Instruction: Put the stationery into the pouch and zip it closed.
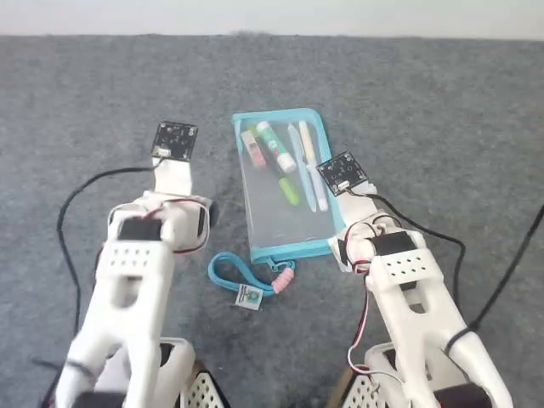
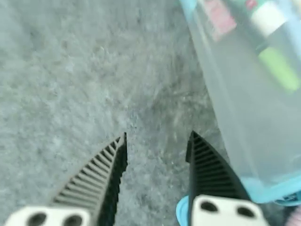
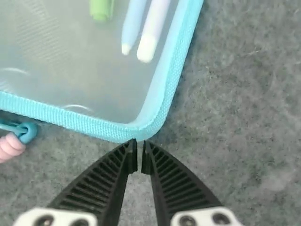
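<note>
Left gripper (image 2: 158,133) fingers wide beside the pouch (image 2: 244,132), right gripper (image 3: 139,141) fingers nearly together at its corner

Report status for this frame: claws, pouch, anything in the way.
Left claw open above carpet beside pouch. Right claw shut, empty, at pouch corner. Stationery inside pouch; whether zipped, unclear. Wrist strap loose alongside.

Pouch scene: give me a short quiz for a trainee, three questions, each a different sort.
1. True or false: the left tool is open over the carpet, beside the pouch.
2. Where is the stationery? A) in the pouch B) on the carpet C) in a tool
3. Fill in: the right tool has its tips at the pouch's ____.
Key: 1 true; 2 A; 3 corner.
</note>
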Tool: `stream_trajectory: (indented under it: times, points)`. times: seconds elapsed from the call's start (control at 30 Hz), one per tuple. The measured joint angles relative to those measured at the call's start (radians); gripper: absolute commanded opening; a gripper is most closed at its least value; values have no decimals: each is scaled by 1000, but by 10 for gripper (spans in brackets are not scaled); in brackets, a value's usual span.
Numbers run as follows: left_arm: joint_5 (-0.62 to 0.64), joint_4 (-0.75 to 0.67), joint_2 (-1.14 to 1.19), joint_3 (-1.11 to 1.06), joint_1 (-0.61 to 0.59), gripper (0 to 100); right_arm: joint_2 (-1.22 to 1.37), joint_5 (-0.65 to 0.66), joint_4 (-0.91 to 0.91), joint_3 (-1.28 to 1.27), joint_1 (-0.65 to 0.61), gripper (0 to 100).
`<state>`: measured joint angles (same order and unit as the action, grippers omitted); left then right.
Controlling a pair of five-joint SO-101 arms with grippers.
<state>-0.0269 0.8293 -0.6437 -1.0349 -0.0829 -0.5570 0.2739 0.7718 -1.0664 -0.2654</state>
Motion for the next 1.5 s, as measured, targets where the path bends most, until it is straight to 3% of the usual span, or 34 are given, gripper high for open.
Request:
stream_trajectory:
  times: [0.3,0.43,0.83,1.17,1.33,1.5]
  points:
    - [-5,8,-798,-364,-2,192,-281,-6,60,-54,0,37]
    - [-9,95,-1137,-419,-2,192,-509,-6,57,-172,0,37]
    - [-23,77,-1089,-420,-2,192,-1250,-6,57,-471,3,37]
    - [-23,77,-1120,-443,-2,192,-1143,-8,54,-460,0,37]
    - [-23,29,-848,-353,-2,192,-961,-8,49,-381,0,37]
    - [-23,-15,-433,-195,-23,192,-652,-8,-3,-265,0,37]
